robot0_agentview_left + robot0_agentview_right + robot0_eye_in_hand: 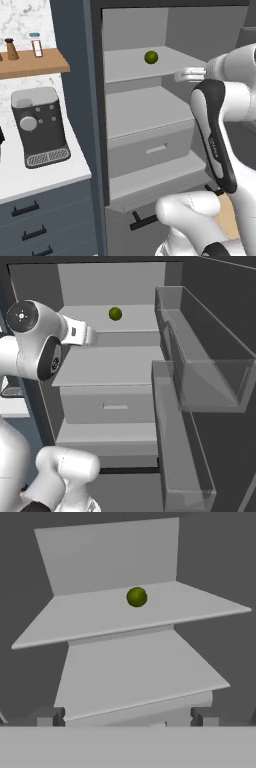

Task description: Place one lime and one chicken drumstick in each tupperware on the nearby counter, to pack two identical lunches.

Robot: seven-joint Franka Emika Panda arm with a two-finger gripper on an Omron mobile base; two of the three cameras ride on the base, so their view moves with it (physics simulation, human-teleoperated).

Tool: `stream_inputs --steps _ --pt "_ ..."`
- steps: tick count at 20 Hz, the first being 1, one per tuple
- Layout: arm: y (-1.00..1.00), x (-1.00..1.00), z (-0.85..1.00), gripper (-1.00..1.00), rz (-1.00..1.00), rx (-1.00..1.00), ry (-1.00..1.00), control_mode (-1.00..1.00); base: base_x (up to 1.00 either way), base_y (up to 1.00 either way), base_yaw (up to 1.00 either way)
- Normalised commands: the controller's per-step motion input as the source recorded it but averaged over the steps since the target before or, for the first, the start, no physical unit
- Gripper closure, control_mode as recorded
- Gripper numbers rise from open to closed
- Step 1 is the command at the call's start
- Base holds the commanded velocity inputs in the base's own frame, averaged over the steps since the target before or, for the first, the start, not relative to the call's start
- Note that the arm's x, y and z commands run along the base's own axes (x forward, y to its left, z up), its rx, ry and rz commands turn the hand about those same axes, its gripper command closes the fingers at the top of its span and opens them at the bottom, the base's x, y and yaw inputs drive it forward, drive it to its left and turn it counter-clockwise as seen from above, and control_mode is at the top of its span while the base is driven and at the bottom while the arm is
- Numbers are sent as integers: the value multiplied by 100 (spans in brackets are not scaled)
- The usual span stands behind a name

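The hand is spread fully wide and grasps nothing; its two dark fingertips rise at the bottom of the hand view, aimed into the open fridge. In the left base view the hand sits at the front edge of the upper shelf, well short of its target.

The lime rests alone toward the back of that upper shelf, well apart from the hand and a little higher than the line the fingers point along. The right base view shows the lime near the middle of the shelf, with the clear door bins close on the far side.

Risks, as I judge them: the lime is round and glossy, so a fingertip that touches it off-centre is likely to send it rolling toward the back wall or off the shelf edge. The hand approaches low, so its fingers or wrist could strike the shelf lip before reaching in. A deep reach also brings the forearm close to the fridge frame and the door bins. Closing too early would pinch air or squeeze the fruit out forward.

No chicken drumstick or tupperware is visible here; the table beside the fridge carries a coffee machine.
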Motion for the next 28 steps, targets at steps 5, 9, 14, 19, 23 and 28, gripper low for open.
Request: stream_inputs --steps 5,9,14,19,23,28 --pt "0 73 9 -100 0 0 1 -100 0 0 0" --pt "0 82 3 -100 0 0 13 -100 0 0 0" --pt "0 86 0 -100 0 0 13 -100 0 0 0" --pt "0 74 -8 -100 0 0 2 -100 0 0 0" --pt "0 67 -18 -100 0 0 0 -100 0 0 0" --pt "0 68 -12 -100 0 0 0 -100 0 0 0"
